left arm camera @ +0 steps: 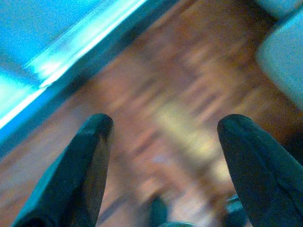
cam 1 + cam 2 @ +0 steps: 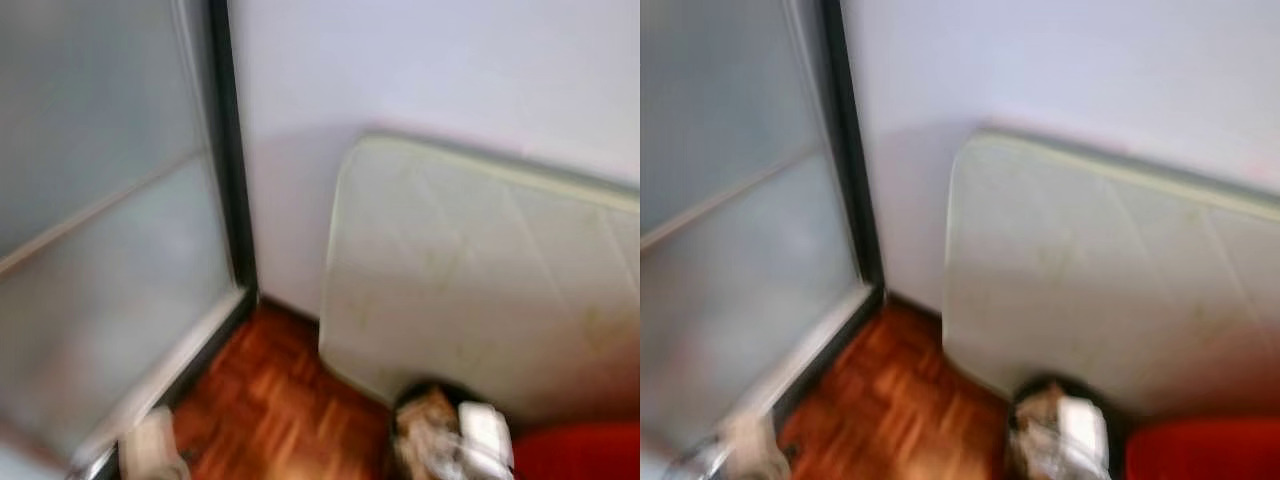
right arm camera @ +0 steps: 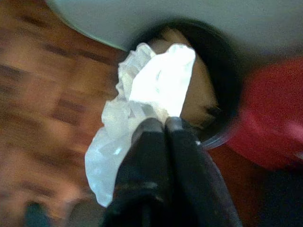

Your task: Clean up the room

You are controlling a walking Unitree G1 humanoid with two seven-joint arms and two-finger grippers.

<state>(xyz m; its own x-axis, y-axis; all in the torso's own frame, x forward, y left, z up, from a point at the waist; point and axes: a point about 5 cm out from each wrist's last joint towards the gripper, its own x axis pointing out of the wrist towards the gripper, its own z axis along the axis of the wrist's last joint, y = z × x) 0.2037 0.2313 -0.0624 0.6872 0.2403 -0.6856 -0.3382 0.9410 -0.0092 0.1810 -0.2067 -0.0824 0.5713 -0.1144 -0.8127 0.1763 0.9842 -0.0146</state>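
My right gripper is shut on a crumpled white plastic wrapper, held just above a round black bin. The bin stands on the wood floor at the foot of a leaning mattress, with brownish rubbish inside and the white wrapper at its rim. My left gripper is open over bare parquet, nothing between its fingers. All views are blurred.
A white mattress leans on the white wall. A frosted glass door with a dark frame stands at the left. A red object lies right of the bin. My left gripper hovers by the door track.
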